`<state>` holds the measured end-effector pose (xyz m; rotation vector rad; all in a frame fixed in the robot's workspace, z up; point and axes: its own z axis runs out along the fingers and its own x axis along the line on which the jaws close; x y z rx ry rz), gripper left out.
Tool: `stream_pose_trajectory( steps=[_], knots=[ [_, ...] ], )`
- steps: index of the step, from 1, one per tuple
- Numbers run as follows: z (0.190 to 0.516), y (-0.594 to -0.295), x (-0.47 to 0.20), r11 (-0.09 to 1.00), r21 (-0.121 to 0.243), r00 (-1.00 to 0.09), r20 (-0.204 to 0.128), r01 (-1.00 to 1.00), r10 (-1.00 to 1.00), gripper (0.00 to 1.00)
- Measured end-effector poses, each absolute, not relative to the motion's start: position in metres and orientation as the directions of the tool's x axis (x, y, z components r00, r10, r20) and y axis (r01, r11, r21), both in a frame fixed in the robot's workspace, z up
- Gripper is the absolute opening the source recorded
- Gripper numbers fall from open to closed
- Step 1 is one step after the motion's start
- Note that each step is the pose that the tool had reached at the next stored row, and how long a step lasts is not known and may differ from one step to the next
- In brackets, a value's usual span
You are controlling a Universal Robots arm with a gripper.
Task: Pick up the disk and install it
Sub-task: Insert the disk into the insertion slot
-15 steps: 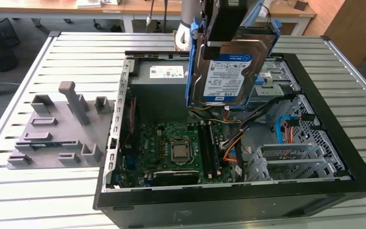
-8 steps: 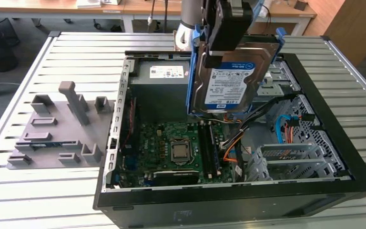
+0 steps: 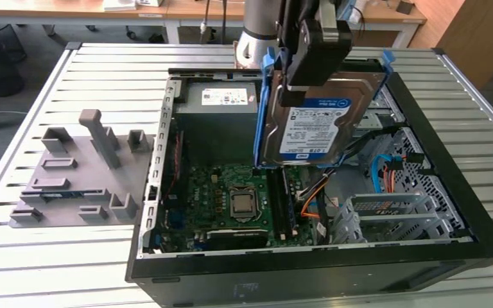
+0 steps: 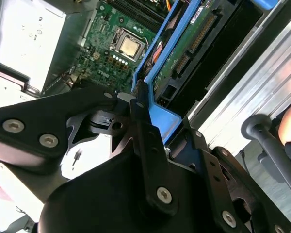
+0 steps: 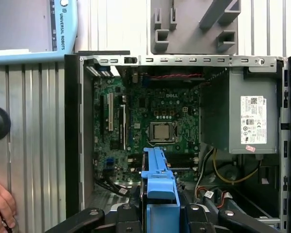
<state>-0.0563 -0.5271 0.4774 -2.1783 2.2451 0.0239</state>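
Case [image 3: 452, 253] lies open on its side, disk [image 3: 315, 131] hanging on edge above it.
Disk sits at about 1 o'clock in the exterior view, upright probably so it can slide into a bay; claw [image 3: 300, 90] is clamped on its blue frame [image 3: 261, 115].

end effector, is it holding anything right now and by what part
The end effector grips the disk by the upper end of its blue bracket; the disk hangs upright above the open computer case.
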Motion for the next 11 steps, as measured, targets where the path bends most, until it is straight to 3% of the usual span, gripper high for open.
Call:
stream_pose_trajectory(
  steps=[11],
  knots=[
    [0.472, -0.552, -0.044, 0.030, 0.002, -0.030, -0.020, -1.000, -0.999, 0.37]
  ],
)
